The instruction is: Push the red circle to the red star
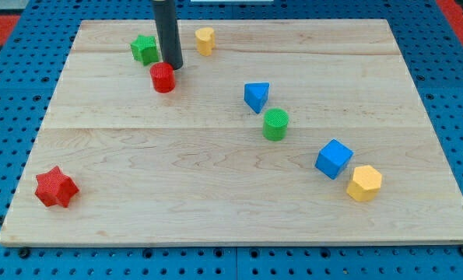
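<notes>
Sitting just above and right of the red circle (163, 77), my tip (173, 66) is touching or nearly touching it near the worktop's (215, 210) top left; there being no gripper, nothing is grasping anything; the push appears to be starting, calling for a long drive down-left to the red star (56, 187); the green star (145, 49) and yellow block (205, 40) are lying beside, not blocking.

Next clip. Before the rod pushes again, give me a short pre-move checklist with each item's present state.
1. My tip beside the red circle block, on its upper-right: ok.
2. Tip actually touching it: cannot tell.
3. Tip on the side away from the red star block: ok.
4. Lower-left path to the star free of blocks: ok.
5. Green star block off that path: ok.
</notes>
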`<state>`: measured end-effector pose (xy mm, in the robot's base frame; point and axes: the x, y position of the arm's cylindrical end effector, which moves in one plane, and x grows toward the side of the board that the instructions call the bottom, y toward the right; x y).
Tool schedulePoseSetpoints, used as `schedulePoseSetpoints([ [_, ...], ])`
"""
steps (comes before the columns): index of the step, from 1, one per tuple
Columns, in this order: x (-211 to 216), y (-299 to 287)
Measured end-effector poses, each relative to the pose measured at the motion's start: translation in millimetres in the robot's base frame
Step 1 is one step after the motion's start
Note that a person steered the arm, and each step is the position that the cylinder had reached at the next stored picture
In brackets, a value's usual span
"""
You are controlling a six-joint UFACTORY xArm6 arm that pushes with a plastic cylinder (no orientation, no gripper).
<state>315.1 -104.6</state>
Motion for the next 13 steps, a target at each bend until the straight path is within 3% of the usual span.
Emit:
schedulePoseSetpoints([
  [3,39.6,-37.3],
  [7,54.6,5.5],
  [11,74.6,-102.4],
  [13,94.6,-118.6],
])
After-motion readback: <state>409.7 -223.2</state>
